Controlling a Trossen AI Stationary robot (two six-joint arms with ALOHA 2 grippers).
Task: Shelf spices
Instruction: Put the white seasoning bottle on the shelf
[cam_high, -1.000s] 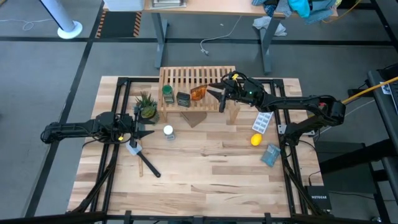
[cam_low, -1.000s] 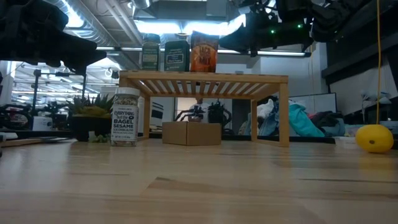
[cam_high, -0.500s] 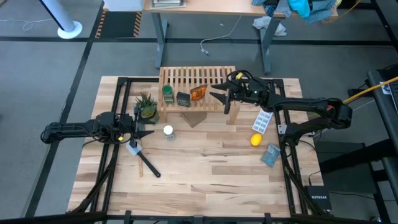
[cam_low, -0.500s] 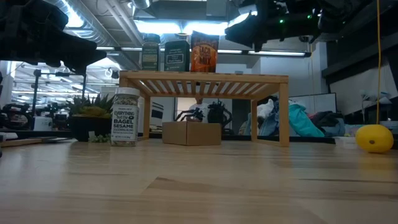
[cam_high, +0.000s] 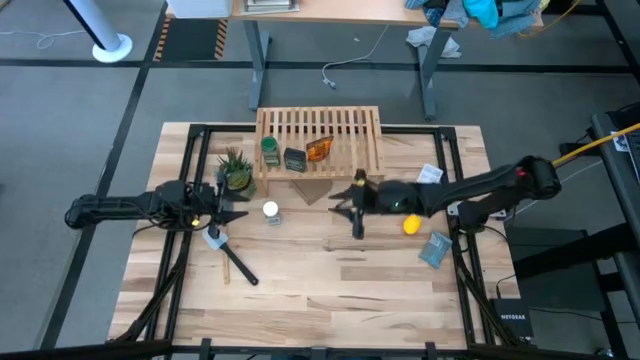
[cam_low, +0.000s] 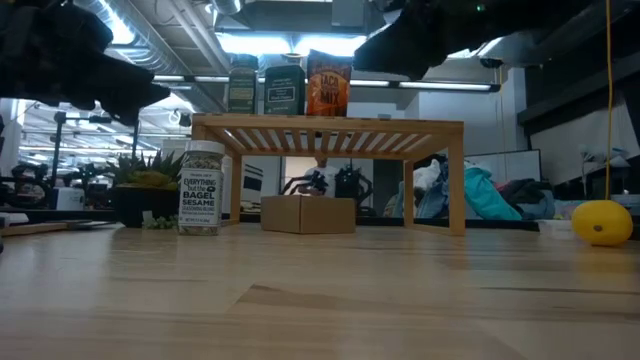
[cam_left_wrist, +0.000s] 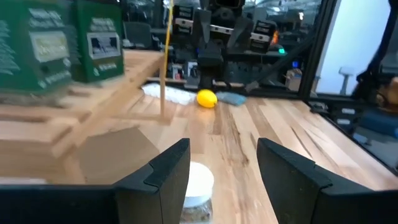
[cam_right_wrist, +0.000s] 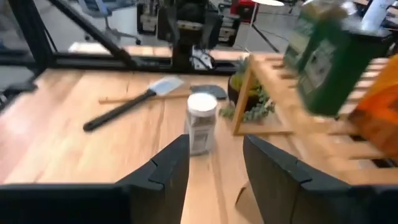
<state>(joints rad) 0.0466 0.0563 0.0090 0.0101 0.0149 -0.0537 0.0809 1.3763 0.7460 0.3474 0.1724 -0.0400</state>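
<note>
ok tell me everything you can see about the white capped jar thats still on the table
The white-capped jar is a small clear container with a white screw cap, filled with a speckled seasoning. Its white label reads "everything but the bagel sesame". It stands upright on the wooden tabletop, not on the shelf, just in front of the shelf's left end and beside the potted plant. Nothing grips or touches it: the left hand hovers open close beside it, and the right hand is open farther off.
</note>
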